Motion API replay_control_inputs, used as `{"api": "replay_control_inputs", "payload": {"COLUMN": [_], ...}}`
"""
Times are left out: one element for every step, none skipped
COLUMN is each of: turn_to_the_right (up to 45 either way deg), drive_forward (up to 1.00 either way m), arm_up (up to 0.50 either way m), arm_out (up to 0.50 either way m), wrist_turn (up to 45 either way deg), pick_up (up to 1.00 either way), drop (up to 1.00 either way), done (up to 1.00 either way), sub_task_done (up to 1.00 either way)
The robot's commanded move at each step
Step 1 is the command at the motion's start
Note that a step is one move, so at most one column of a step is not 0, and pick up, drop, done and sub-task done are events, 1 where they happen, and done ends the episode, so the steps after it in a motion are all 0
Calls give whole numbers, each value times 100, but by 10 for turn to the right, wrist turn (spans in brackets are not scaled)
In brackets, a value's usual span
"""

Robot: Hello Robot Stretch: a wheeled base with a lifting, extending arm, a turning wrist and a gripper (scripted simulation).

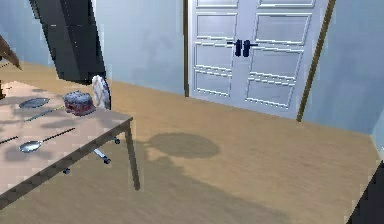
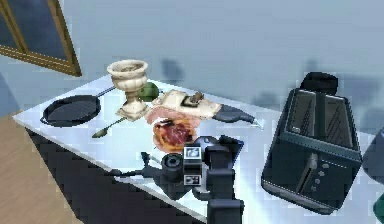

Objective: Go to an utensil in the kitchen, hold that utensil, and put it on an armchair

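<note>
Here the arm (image 2: 222, 196) rises over a pale countertop (image 2: 255, 150), and the gripper (image 2: 135, 173) lies low at its near edge, close to a plate of reddish food (image 2: 172, 131); with the counter and its things right behind the fingers, I cannot tell how the jaws stand or whether they hold anything. A slim spoon-like utensil (image 2: 108, 127) lies on the counter at the foot of a stone urn (image 2: 130, 80), between a black pan (image 2: 68, 109) and the plate, near the gripper. A dark toaster (image 2: 315, 140) stands well to the right.
</note>
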Motion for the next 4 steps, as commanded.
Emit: {"api": "replay_control_inputs", "payload": {"turn_to_the_right": [0, 0, 0, 0], "drive_forward": [0, 0, 0, 0], "arm_up": [10, 4, 0, 0], "arm_out": [0, 0, 0, 0], "wrist_turn": [0, 0, -450, -390], "pick_up": [0, 0, 0, 0], "drop": [0, 0, 0, 0], "done": [0, 0, 0, 0], "sub_task_done": [0, 0, 0, 0]}}
